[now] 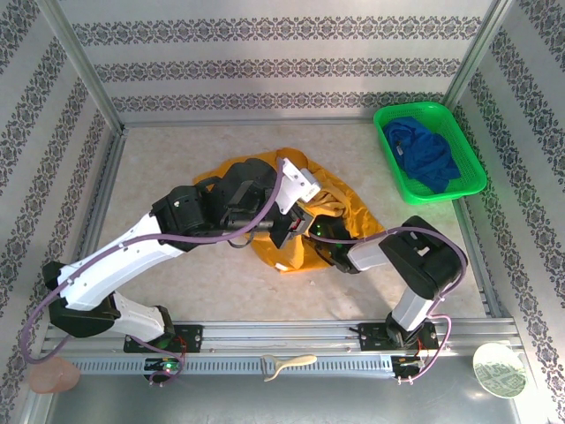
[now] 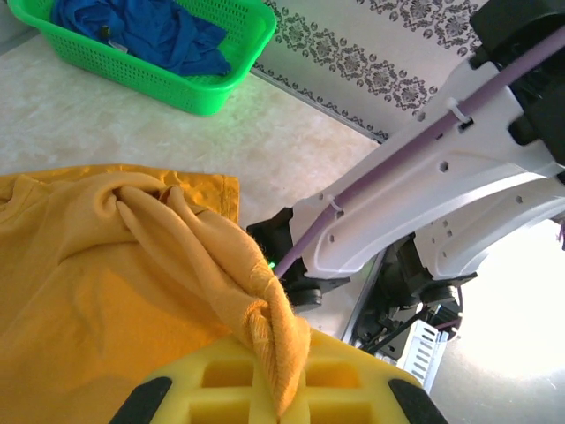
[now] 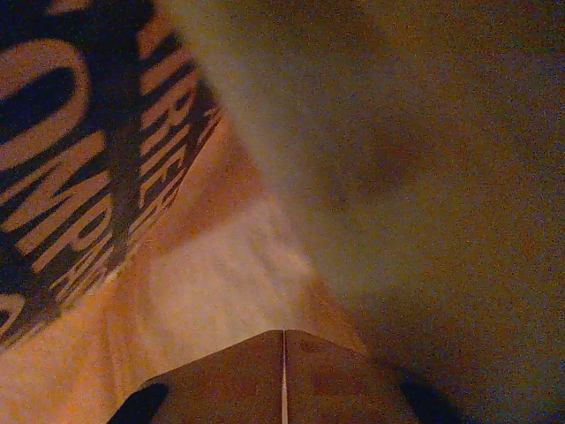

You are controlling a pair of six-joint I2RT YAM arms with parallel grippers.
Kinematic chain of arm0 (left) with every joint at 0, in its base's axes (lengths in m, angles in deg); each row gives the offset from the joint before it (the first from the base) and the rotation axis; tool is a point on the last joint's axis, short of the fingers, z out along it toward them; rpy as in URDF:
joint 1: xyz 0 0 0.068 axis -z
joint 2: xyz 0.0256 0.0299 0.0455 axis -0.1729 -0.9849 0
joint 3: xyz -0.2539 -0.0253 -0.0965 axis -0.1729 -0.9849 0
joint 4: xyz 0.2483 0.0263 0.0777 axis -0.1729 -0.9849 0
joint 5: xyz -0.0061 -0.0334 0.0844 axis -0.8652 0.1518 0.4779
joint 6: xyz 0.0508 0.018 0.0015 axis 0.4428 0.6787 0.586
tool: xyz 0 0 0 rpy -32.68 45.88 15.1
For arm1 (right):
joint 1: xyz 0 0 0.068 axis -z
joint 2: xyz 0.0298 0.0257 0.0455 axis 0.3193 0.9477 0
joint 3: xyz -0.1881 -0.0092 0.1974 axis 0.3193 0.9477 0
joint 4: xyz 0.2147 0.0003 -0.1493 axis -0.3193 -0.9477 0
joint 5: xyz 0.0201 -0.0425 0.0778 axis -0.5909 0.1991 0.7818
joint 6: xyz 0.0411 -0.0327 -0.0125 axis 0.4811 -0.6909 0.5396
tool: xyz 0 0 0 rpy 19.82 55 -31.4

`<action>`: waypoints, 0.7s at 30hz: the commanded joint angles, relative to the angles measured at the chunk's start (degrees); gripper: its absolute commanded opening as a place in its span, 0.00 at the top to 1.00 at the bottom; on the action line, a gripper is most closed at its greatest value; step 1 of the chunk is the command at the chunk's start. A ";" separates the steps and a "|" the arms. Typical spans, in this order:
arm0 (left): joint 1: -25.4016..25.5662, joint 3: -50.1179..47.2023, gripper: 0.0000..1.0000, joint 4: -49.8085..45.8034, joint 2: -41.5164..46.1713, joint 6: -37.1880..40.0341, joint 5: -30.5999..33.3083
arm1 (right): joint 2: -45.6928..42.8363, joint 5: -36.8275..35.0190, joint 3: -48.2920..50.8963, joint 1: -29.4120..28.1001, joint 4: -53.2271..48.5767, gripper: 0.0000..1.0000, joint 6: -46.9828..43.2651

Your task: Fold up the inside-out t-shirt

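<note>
Left gripper (image 2: 278, 389) is clamped on a twisted fold of the inside-out t-shirt (image 2: 79, 291); right gripper (image 3: 283, 362) has its fingers slightly apart amid orange cloth; the shirt lies bunched at centre of the top view, with the green basket (image 1: 410, 109) at upper right.

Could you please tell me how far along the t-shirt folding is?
Nothing looks folded yet: the t-shirt lies in a crumpled heap. In hand: the left pincer pinches a twist of its fabric, while the right pincer, slightly open, is buried in the cloth. Flattening and every fold remain.
</note>
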 commanded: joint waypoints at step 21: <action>12.74 16.64 1.00 13.75 -11.99 -7.59 -8.18 | 10.97 1.37 -22.63 -2.14 -18.54 0.76 0.15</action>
